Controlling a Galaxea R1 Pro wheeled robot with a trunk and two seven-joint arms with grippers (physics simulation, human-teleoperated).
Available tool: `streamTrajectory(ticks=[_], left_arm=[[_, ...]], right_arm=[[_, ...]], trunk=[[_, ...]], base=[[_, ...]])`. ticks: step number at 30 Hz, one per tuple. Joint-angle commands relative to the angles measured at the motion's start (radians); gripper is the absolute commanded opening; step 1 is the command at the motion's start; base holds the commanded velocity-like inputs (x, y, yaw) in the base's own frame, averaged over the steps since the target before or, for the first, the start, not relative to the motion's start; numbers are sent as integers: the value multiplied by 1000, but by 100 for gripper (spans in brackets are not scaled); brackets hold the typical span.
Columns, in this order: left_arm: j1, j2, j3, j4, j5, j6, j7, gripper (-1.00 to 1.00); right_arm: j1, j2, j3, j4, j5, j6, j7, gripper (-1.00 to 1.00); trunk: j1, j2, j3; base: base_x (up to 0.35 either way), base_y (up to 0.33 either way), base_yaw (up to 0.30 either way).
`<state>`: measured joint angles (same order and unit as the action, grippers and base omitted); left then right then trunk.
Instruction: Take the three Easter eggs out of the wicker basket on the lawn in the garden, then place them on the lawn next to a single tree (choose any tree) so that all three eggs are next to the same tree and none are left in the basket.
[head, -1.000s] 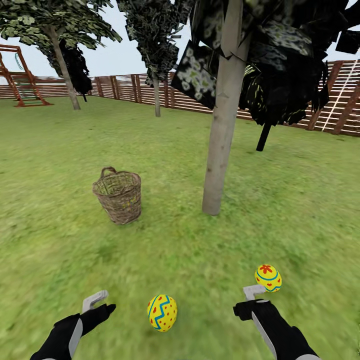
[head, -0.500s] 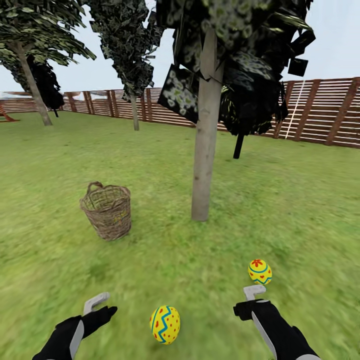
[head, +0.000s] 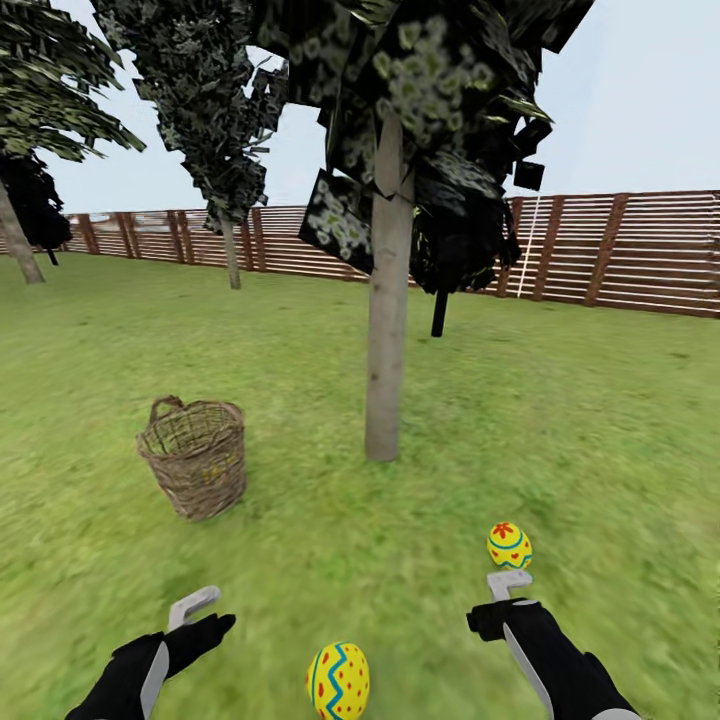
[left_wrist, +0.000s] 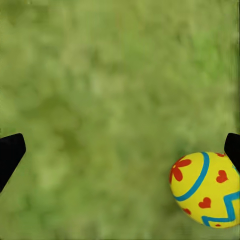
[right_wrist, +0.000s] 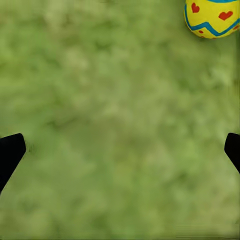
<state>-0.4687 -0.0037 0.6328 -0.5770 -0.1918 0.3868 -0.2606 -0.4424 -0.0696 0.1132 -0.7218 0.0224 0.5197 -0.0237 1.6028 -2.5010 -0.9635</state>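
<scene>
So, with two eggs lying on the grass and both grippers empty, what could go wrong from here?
1. The egg between the arms and the egg just ahead of the right gripper lie close to the robot; driving forward could knock them.
2. Something yellow shows through the wicker basket weave, possibly the third egg; the deep, narrow basket may tip when a gripper reaches in.

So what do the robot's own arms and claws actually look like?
Both arms are matte black with pale grey panels along the side. The left gripper and right gripper each show a light grey, hook-shaped metal finger; in the wrist views the fingertips look plain black. No cables or markings are visible.
</scene>
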Motion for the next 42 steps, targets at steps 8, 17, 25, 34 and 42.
streamTrajectory(ticks=[8, 17, 25, 34, 42], left_arm=[[-1, -13, 7, -1, -15, -1, -6, 100], [-1, -12, 7, -1, -14, -1, -6, 100], [-1, -12, 8, -1, -11, 0, -8, 100], [-1, -12, 4, 40, -12, 1, -8, 100], [-1, -12, 4, 52, -12, -2, -8, 100]], right_arm=[[-1, -1, 5, -1, 2, 4, -5, 100], [-1, 0, 6, -1, 2, 3, -5, 100], [-1, 1, 6, -1, 2, 3, -5, 100], [-1, 2, 6, -1, 2, 3, -5, 100], [-1, 1, 6, -1, 2, 3, -5, 100]], trunk=[[-10, 15, 30], [-45, 78, 58], [-76, 134, 83], [-110, 197, 111], [-141, 253, 136]], base=[[-160, 230, -31], [-197, 262, 0], [-14, 292, 0], [-10, 295, 0], [-75, 295, 0]])
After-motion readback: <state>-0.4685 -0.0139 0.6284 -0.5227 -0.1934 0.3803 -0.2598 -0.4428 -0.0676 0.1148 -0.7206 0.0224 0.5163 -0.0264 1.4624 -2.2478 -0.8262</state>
